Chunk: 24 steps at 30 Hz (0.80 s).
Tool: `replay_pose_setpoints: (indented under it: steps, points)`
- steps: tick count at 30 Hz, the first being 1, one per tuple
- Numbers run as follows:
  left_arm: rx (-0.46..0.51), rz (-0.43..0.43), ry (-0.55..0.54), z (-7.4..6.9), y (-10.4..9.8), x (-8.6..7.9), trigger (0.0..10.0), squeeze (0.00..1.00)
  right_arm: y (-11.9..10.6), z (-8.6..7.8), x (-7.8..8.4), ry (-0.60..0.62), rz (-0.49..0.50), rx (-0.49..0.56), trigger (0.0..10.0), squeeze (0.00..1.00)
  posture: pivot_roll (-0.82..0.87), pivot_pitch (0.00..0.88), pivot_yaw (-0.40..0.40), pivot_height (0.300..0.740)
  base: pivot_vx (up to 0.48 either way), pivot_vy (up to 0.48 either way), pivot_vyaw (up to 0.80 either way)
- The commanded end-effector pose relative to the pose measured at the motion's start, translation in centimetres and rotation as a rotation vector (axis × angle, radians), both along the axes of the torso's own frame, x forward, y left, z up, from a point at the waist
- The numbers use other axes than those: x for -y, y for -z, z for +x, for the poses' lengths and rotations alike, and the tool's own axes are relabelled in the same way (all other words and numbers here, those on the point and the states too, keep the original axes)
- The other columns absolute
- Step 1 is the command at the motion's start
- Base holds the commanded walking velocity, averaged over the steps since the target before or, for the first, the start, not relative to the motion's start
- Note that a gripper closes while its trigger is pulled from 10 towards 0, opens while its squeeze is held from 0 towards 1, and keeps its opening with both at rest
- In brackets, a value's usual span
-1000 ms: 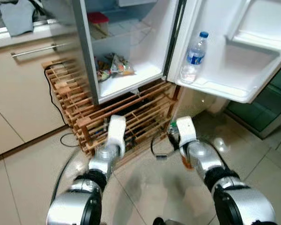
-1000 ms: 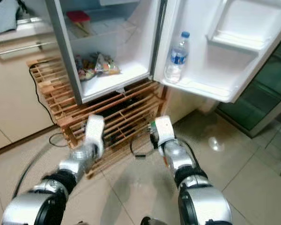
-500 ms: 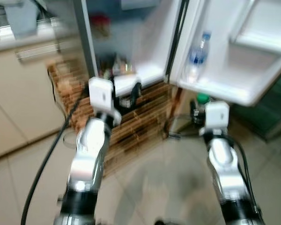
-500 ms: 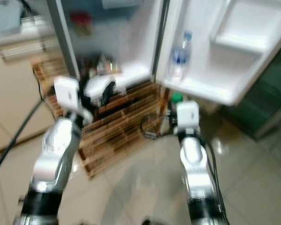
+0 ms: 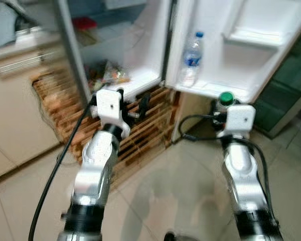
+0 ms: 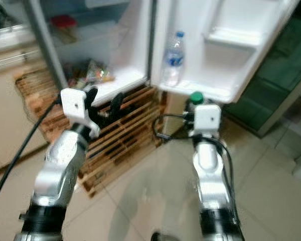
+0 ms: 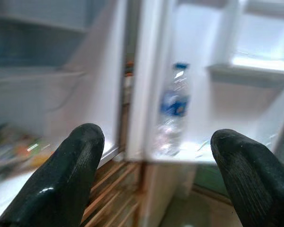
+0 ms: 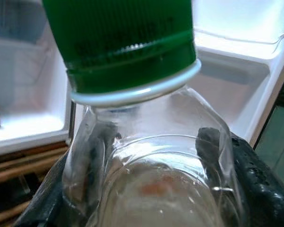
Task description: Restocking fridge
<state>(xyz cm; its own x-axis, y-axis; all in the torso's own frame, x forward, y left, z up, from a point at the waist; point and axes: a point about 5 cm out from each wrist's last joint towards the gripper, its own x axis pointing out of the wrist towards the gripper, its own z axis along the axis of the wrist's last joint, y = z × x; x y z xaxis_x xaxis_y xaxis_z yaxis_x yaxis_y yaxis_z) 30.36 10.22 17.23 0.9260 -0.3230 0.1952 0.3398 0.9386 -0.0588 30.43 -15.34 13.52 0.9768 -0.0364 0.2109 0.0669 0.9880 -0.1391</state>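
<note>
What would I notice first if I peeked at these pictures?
The open fridge, with a water bottle standing alone on its door shelf. Next, the right gripper holding up a clear bottle with a green cap just below that door. The left gripper hangs open in front of a wooden rack under the fridge.
</note>
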Motion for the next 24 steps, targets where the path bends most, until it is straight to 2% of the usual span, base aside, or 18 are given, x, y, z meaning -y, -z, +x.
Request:
replay_pose_setpoints:
  steps: [1, 8, 16, 20, 24]
  points:
    - [0.04, -0.006, 0.014, 0.1, -1.2, 0.5, 10.0, 0.0, -1.0, 0.5, 0.7, 0.023, 0.006, 0.029, 0.0, 0.0, -0.07, 0.0, -0.016, 0.74, 0.48, 0.0, -0.8]
    - [0.052, -0.003, 0.004, 0.5, -1.6, 0.2, 10.0, 0.0, -1.6, 1.2, -0.4, -0.029, 0.02, 0.033, 0.0, 0.0, -0.07, 0.0, -0.01, 0.74, 0.474, 0.0, -0.11]
    - [0.07, -0.014, 0.0, 0.7, -2.1, 0.2, 10.0, 0.0, -2.2, 1.0, -1.8, -0.093, 0.001, 0.06, 0.0, 0.0, -0.08, 0.0, -0.009, 0.74, 0.469, 0.0, 0.0]
    - [0.091, -0.037, -0.005, 0.6, -2.4, 0.3, 10.0, 0.0, -6.2, 0.8, -4.5, -0.258, -0.096, 0.224, 0.0, 0.0, -0.09, 0.0, -0.005, 0.74, 0.219, 0.0, 0.0]
    - [0.085, -0.03, -0.003, 0.7, -2.3, 0.4, 10.0, 0.0, -6.8, 0.8, -6.3, -0.382, -0.145, 0.236, 0.0, 0.0, -0.09, 0.0, -0.005, 0.74, 0.0, 0.0, 0.0]
